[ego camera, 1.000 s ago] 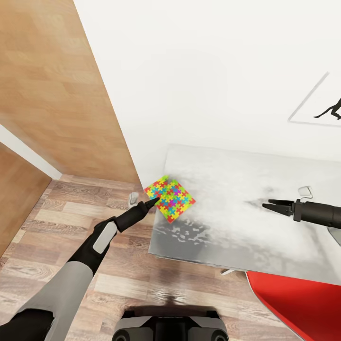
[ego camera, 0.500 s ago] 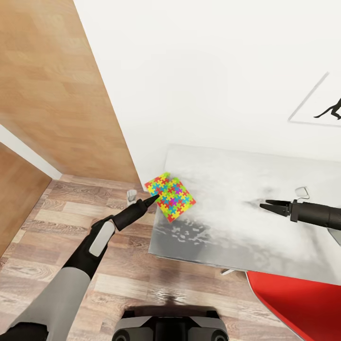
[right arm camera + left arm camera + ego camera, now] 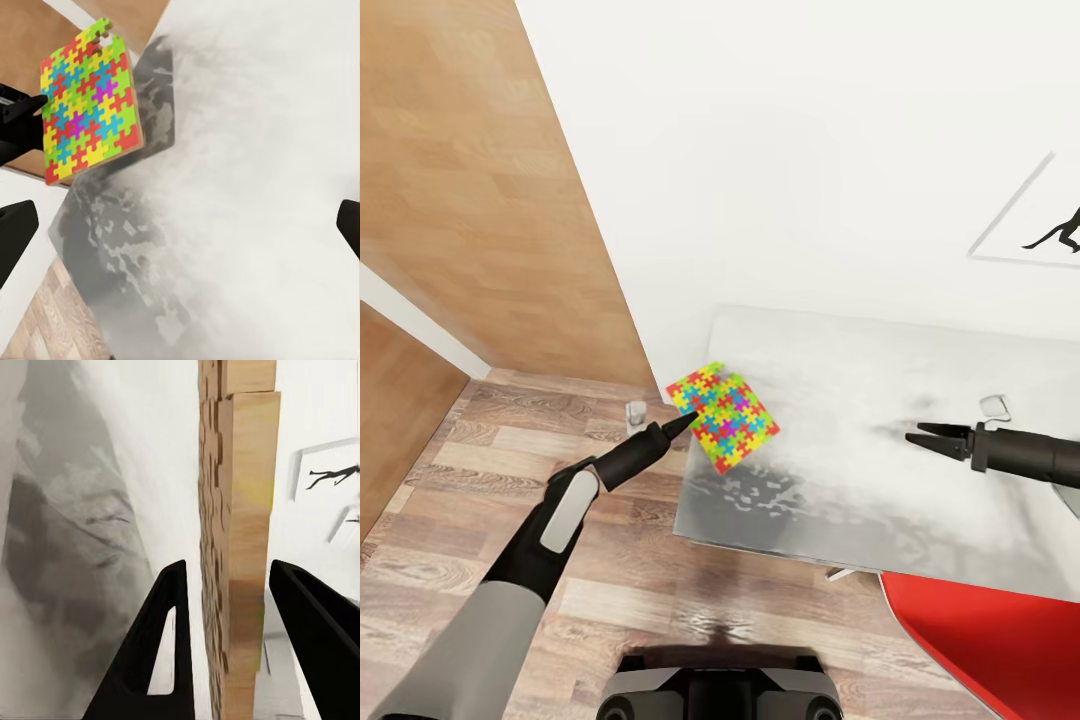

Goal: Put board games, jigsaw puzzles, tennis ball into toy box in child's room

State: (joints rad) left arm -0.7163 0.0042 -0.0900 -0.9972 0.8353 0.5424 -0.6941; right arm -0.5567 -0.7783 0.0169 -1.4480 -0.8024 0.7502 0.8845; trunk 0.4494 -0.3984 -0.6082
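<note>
Left tool [image 3: 688, 420] clamped on jigsaw puzzle [image 3: 724, 417] above table [image 3: 880, 500] corner; right tool [image 3: 912, 438] spread, empty, near red chair [image 3: 1000, 640].

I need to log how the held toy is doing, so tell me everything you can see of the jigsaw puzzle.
The jigsaw puzzle is a thin, flat, stiff-looking rectangle patterned with interlocking red, yellow, green, blue and purple pieces; its edge and back look tan, like wood or card. It is tilted, lifted off the table near its left corner. The left gripper is shut on one edge, the sheet standing between its jaws. The right gripper is apart from it.
</note>
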